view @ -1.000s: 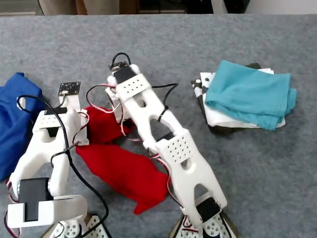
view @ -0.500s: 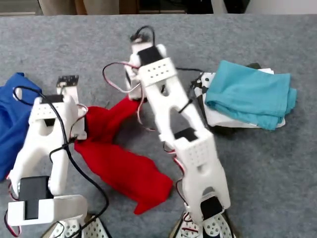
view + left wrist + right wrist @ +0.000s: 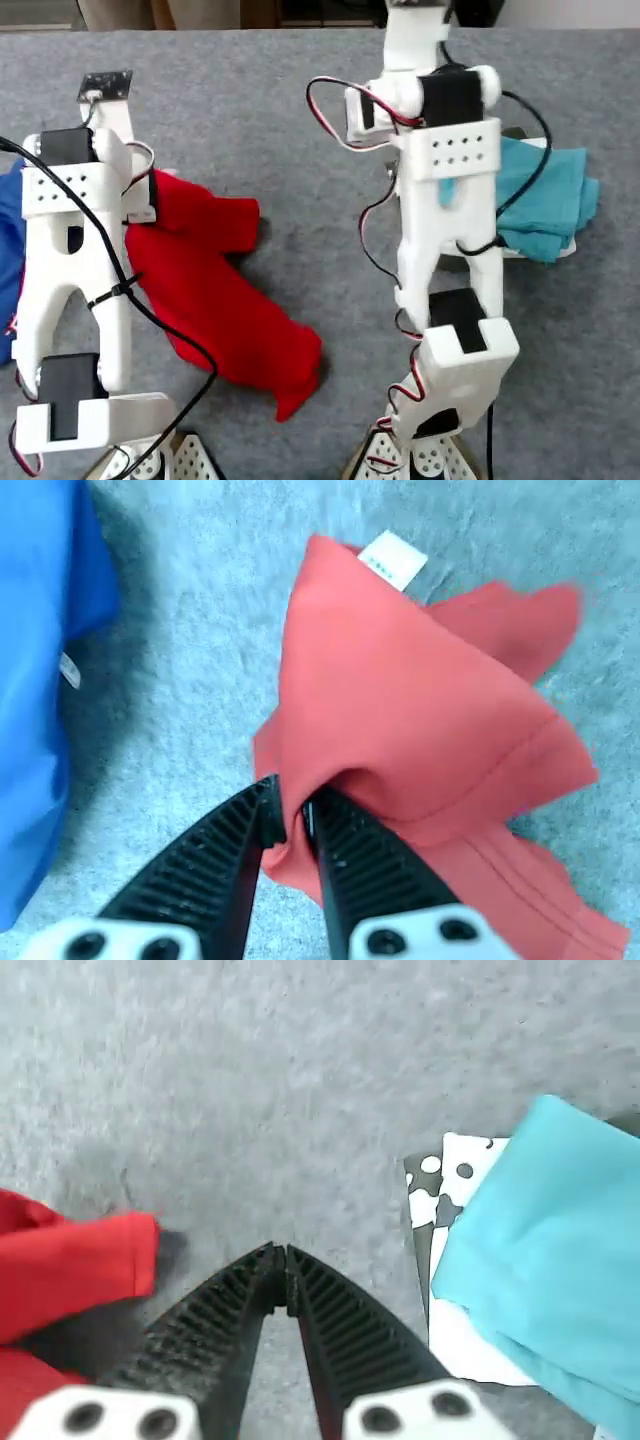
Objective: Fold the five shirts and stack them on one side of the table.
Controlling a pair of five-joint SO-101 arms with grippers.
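The left claw (image 3: 285, 805) is pinching a fold of the red shirt (image 3: 420, 710), its jaws closed down to a narrow gap with the cloth caught between the ridged fingers. From that pinch the fabric is rising in a peak, and a white label (image 3: 392, 558) is showing at the far corner of the garment. In the high view the red shirt (image 3: 215, 300) is lying crumpled and unfolded on the grey desk (image 3: 300, 100), spreading from beside the left arm (image 3: 70, 250) toward the near middle of the desk. The blue shirt (image 3: 30, 680) is lying just beside the red one with a strip of bare desk between them; from above, the blue shirt (image 3: 8, 200) is sitting at the left edge, largely hidden by the left arm. The right claw (image 3: 280, 1260) is hanging over bare desk with its jaws pressed together and nothing between them, between a red sleeve end and the stack. That stack is resting on the right side of the desk, partly behind the right arm (image 3: 450, 200): the teal shirt (image 3: 540, 1290) is lying folded on top, a white shirt (image 3: 460, 1345) is showing beneath it, and a black-and-white spotted shirt (image 3: 440, 1185) is showing at the stack's edge.
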